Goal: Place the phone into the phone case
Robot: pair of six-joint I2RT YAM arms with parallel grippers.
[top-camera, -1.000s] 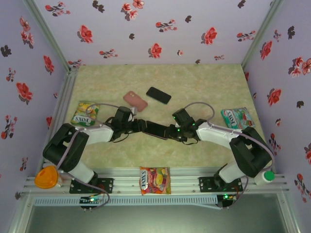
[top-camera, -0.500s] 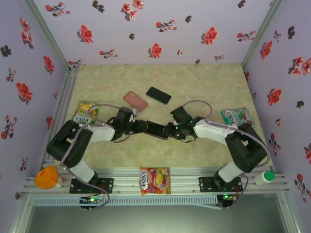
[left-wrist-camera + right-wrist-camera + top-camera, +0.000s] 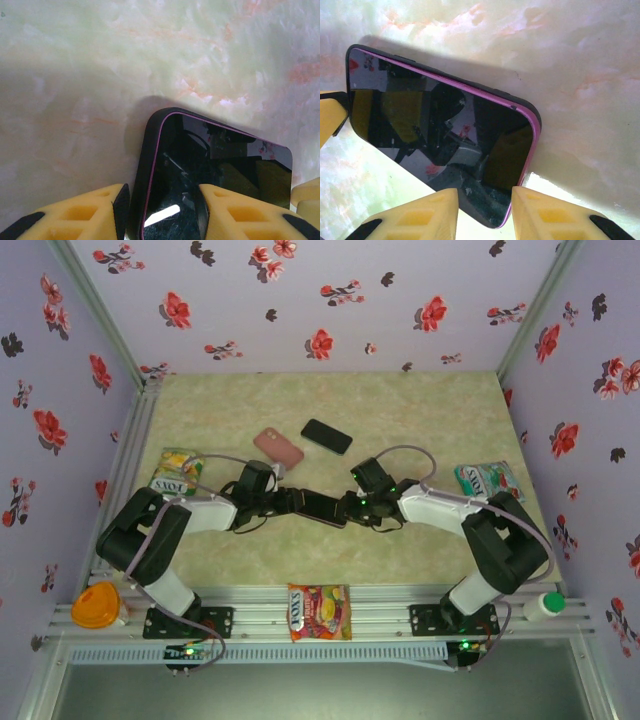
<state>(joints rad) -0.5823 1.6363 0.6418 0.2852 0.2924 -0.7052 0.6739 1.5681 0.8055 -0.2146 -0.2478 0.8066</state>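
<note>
A phone (image 3: 320,507) with dark glass and a thin pink line round the screen lies at the table centre, with a gripper at each end. A black band, which looks like the phone case (image 3: 142,165), wraps its edge. My left gripper (image 3: 291,502) is part open at the phone's left end; in the left wrist view its yellow fingers (image 3: 90,215) stand apart at one end of the phone (image 3: 220,165). My right gripper (image 3: 349,510) is part open at the other end, with its fingers (image 3: 540,215) on either side of a corner of the phone (image 3: 435,130).
A pink slab (image 3: 278,448) and a black slab (image 3: 327,436) lie flat behind the arms. Snack packets lie at the left (image 3: 176,472), the right (image 3: 489,481) and on the front rail (image 3: 319,611). An orange lid (image 3: 95,605) sits at the near left.
The right arm has slid a little to the left. The phone stays between the two grippers.
</note>
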